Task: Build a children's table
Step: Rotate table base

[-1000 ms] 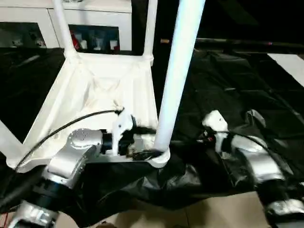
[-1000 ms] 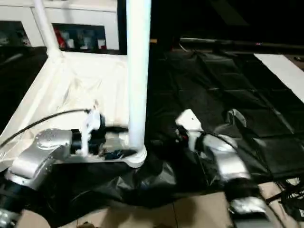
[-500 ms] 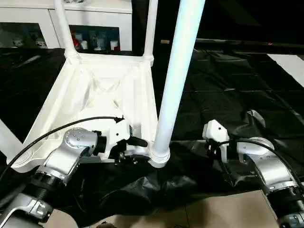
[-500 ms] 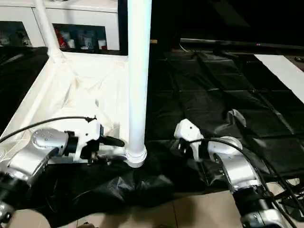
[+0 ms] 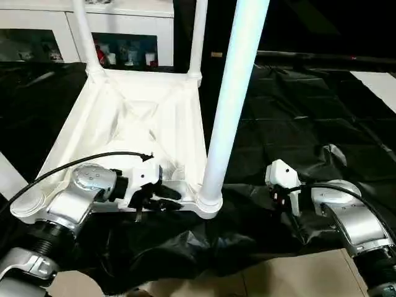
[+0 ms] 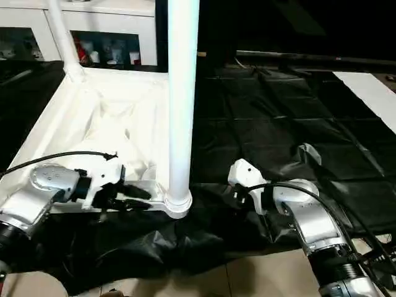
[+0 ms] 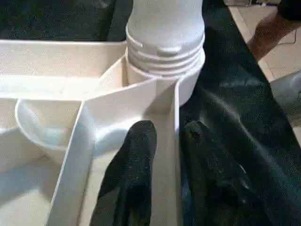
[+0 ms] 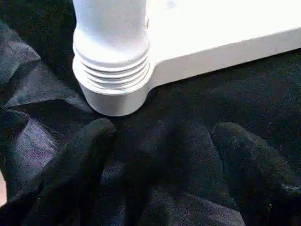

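The children's table lies upside down on black cloth, its white ribbed underside (image 5: 142,117) facing up. Legs stand in its corner sockets. The thick near-right leg (image 5: 232,99) rises from its socket (image 5: 209,204), and two thinner legs (image 5: 83,31) (image 5: 198,31) stand at the far corners. My left gripper (image 5: 162,197) is at the near rim beside that socket. It is closing on the thin rim wall (image 7: 165,108), one finger (image 7: 136,155) inside and one outside. My right gripper (image 8: 162,127) hangs open over the cloth just right of the socket, holding nothing.
A white cabinet (image 5: 124,18) with glass doors stands behind the table. Crumpled black cloth (image 5: 297,105) covers the ground to the right. Tan floor (image 5: 278,278) shows at the near edge. A white sheet (image 5: 377,83) lies far right, and a dark bar (image 5: 309,59) crosses the back.
My left gripper's fingers have closed in around the near rim wall, and the gripper has settled lower along it. The right arm has moved a little. The view has barely shifted.
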Available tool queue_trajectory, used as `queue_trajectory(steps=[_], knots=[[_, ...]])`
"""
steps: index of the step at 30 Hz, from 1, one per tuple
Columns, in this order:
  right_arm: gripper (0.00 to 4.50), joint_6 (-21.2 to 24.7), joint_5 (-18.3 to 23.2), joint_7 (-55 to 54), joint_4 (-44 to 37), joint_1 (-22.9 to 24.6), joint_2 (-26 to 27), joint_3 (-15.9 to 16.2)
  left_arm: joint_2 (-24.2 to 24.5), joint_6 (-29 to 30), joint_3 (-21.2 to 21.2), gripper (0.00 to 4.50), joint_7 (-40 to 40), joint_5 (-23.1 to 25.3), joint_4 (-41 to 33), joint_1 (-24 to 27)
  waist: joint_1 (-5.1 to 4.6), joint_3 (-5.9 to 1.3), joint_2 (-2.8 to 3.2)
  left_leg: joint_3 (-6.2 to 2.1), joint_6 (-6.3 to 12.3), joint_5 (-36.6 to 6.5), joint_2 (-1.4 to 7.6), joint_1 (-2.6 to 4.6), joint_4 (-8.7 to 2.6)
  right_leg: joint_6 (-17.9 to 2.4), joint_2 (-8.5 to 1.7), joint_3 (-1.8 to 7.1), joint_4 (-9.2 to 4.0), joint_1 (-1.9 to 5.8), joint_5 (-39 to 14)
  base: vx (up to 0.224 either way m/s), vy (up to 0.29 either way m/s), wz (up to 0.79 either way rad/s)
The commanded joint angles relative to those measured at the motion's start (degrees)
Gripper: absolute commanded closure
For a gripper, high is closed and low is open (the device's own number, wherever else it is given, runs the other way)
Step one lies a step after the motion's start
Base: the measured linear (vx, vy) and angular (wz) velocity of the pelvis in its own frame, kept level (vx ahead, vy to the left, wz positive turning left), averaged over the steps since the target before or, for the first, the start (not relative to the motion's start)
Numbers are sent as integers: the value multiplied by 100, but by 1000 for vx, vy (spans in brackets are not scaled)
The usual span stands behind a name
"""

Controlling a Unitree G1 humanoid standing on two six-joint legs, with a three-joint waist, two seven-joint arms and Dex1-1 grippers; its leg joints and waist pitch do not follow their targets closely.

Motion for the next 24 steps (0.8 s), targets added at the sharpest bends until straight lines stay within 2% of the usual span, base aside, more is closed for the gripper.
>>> queue_trajectory(steps=[1, 3, 6, 7, 9, 20, 24], knots=[[70, 7, 26, 21, -50, -1, -96, 32, 45, -41, -67, 368, -44, 125, 117, 80, 25, -343, 32, 29, 112, -1085, 54, 9, -420, -1088, -370, 245, -488, 292, -1060, 0, 0, 0], [70, 1, 26, 21, -38, -5, -98, 42, 47, -52, -51, 401, -49, 138, 158, 77, 28, -339, 28, 27, 101, -1093, 55, 7, -425, -1074, -367, 243, -488, 293, -1086, 0, 0, 0], [70, -16, 22, 10, -29, -9, -107, 64, 77, -42, -70, 414, -93, 182, 187, 81, 32, -341, 25, 26, 91, -1088, 53, 6, -425, -1059, -375, 245, -493, 296, -1121, 0, 0, 0], [70, -7, 21, 9, -34, -13, -108, 63, 83, -37, -74, 429, -115, 183, 186, 80, 37, -338, 2, 27, 98, -1082, 56, 2, -426, -1062, -375, 245, -485, 294, -1133, 0, 0, 0], [70, -5, 21, 11, -32, -18, -109, 64, 84, -40, -74, 442, -130, 191, 189, 78, 38, -334, 12, 28, 95, -1121, 57, 9, -427, -1047, -376, 244, -496, 285, -1210, 0, 0, 0], [70, -14, 23, -4, -8, -56, -98, 106, 131, 120, -386, 442, -350, 462, -4, 93, 42, -343, 22, 25, 83, -1081, 59, 6, -428, -1075, -373, 242, -484, 294, -1085, 0, 0, 0], [70, -25, 8, -27, 7, -62, -75, 120, -25, 238, -349, 442, 52, 617, 52, 44, 44, -337, 36, 26, 69, -1143, 60, 15, -430, -1095, -368, 243, -490, 289, -1106, 0, 0, 0]])
